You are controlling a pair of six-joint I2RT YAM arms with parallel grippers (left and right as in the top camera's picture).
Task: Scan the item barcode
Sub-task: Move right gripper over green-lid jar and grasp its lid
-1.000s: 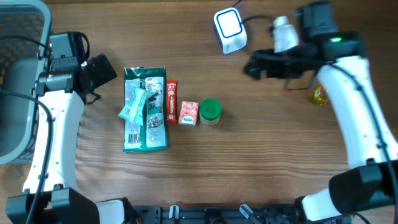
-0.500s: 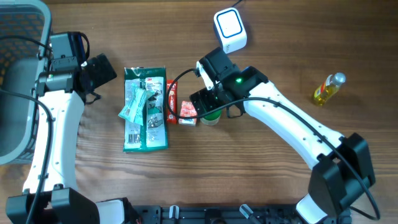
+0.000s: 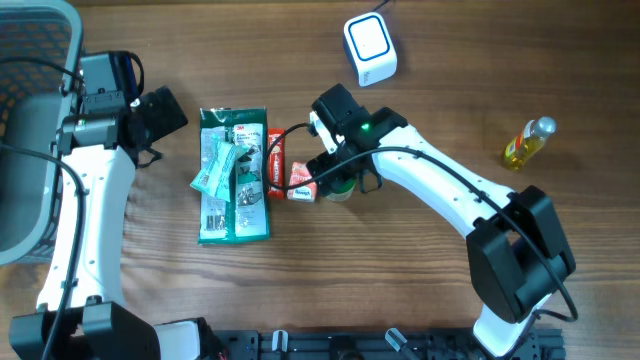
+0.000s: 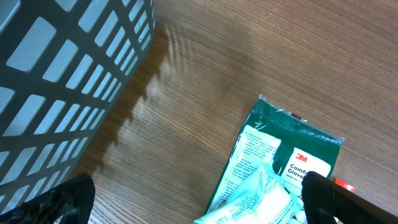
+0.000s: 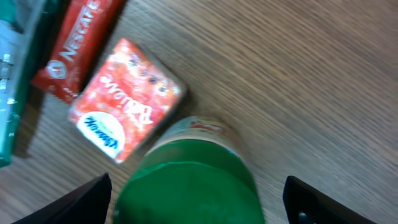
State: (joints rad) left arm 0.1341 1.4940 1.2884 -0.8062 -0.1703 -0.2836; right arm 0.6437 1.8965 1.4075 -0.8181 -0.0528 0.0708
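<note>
swinging over from the scanner (image 3: 370, 48) side, overhead: my right claw (image 3: 335, 172) now sits above the green-lidded jar (image 3: 341, 188) on the bench (image 3: 420, 290), beside the red box (image 3: 303, 182). left wrist: left claw (image 4: 205, 205) wide, empty, near the glove pack (image 4: 280, 168). right wrist: jaws wide astride the jar, not gripping yet; grab next, then scan.

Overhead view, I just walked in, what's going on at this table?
The right arm's end effector hangs open over the green-lidded jar, fingers on either side but not gripping it, next to the small red carton. The left end effector is open and idle beside the green glove packet, near the basket. The white scanner sits apart; nothing is at it yet.
</note>
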